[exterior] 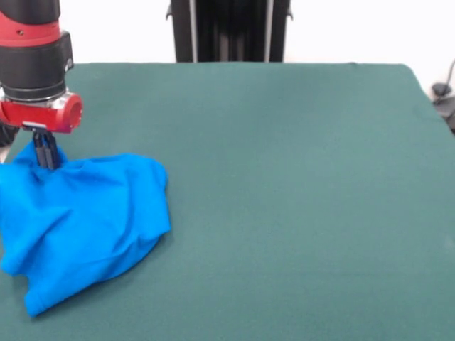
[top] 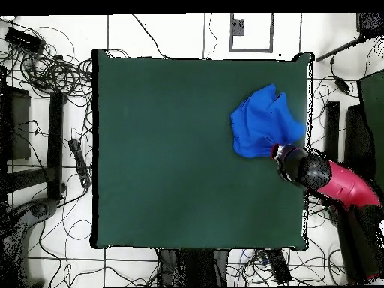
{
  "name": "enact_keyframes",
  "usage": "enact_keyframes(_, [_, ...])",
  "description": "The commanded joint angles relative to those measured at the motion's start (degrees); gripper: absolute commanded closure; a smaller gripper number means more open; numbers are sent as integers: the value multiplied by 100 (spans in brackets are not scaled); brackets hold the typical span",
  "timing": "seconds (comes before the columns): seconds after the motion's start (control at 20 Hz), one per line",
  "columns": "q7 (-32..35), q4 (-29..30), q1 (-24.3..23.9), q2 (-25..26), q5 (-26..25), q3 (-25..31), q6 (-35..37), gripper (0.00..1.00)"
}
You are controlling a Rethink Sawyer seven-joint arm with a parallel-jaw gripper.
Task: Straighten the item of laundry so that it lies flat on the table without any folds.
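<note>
The blue T-shirt (exterior: 85, 217) lies crumpled in a bunched heap at the left side of the green table (exterior: 284, 177); only plain blue cloth shows, the print is hidden. My gripper (exterior: 47, 158) comes down from the red and black arm onto the heap's far edge. Its fingers are closed together on a raised fold of the shirt. In the overhead view the shirt (top: 262, 120) sits near the table's (top: 172, 150) right edge, with the gripper (top: 279, 153) at the shirt's lower right corner.
The shirt's left part reaches the table's left edge in the front view. A black stand (exterior: 229, 30) stands behind the far edge. Cables (top: 52, 67) lie on the floor around the table.
</note>
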Motion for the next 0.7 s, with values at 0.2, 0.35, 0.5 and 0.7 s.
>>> enact_keyframes(0.2, [-220, 259, 267, 40, -176, 547, 460, 100])
enact_keyframes(0.35, [-180, 427, 256, -123, -151, 534, 487, 100])
enact_keyframes(0.5, [-197, 724, 214, -479, -94, 547, 626, 100])
enact_keyframes(0.7, [-181, 1207, 178, -1074, 37, 527, 887, 100])
